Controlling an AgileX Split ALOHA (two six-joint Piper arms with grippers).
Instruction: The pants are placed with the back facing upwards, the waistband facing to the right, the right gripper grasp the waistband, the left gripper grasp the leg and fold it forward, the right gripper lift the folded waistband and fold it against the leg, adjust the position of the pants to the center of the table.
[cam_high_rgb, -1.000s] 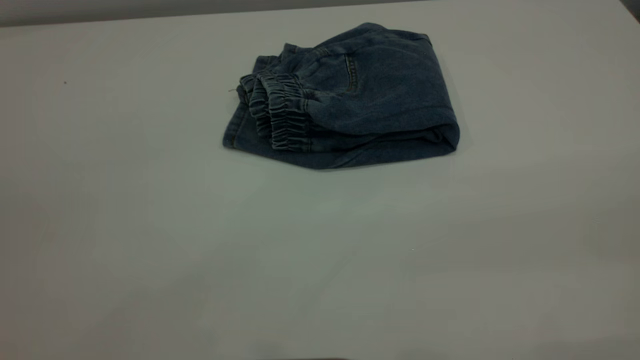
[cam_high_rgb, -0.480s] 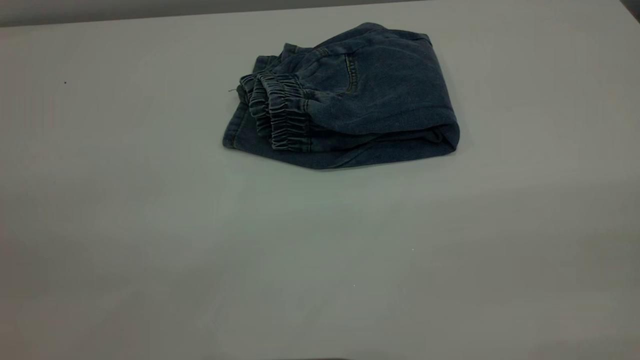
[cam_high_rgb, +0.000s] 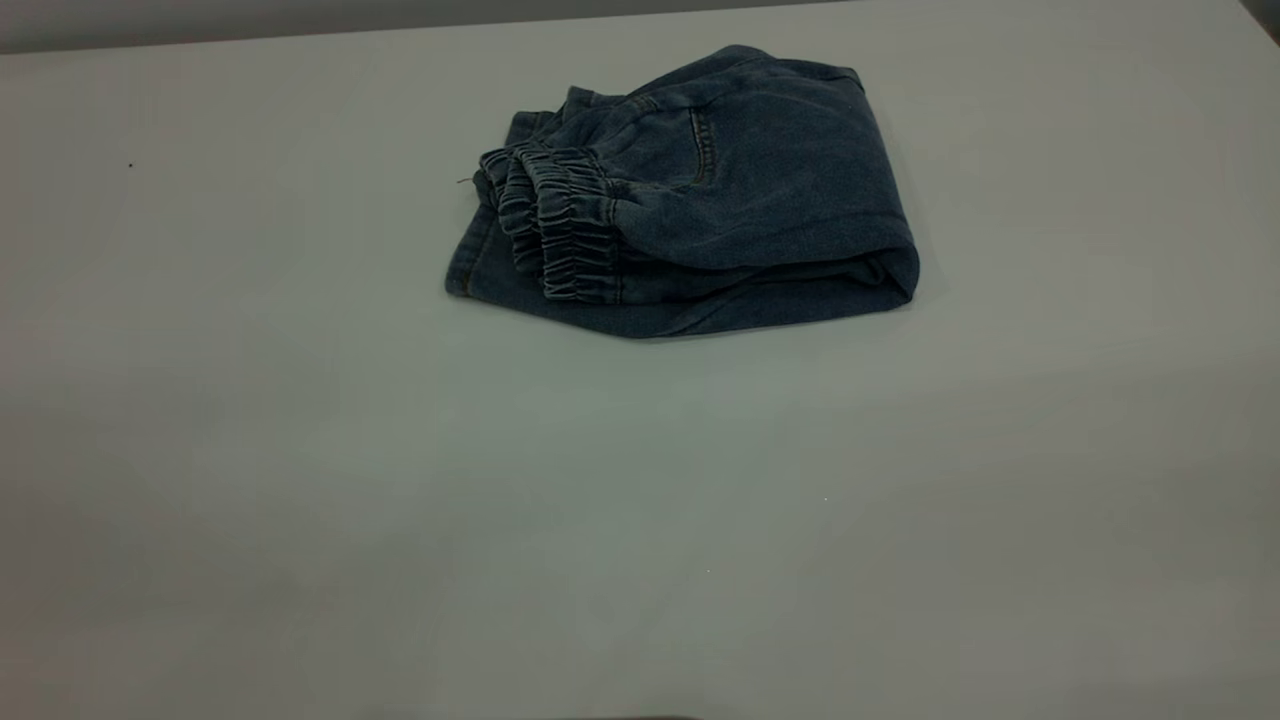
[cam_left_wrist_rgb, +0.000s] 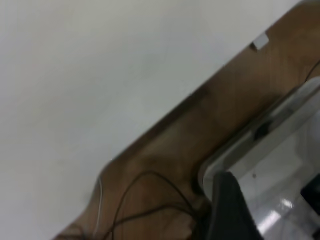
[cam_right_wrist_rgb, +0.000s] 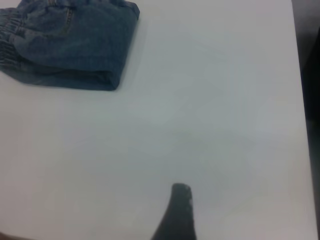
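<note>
Judging from the present layout, I take both folds to be complete: the pants lie as one compact bundle on the table, with the waistband brought over onto the lower layers at the bundle's left end in the exterior view. The bundle sits toward the far edge of the table, slightly right of the middle line. I judge the centring step either unfinished or accepted as is; the bundle is clearly nearer the far edge than the near one.

Neither of my grippers appears in the exterior view. In the right wrist view, one dark fingertip of my right gripper shows over bare table, well apart from the pants. Only one finger is visible, so I cannot tell whether that tool is apart or together. It holds nothing. In the left wrist view, a dark part of my left gripper shows beyond the table edge, above a brown floor with loose cables. I cannot tell its state either.

Condition of the pants: blue denim, faded in patches. The waistband is gathered and ruffled in stacked ridges. One stitched seam shows on the top layer. The right end is a rounded, thick fold. A flat lower layer protrudes at the left and near edges. The printed leg is not visible.
</note>
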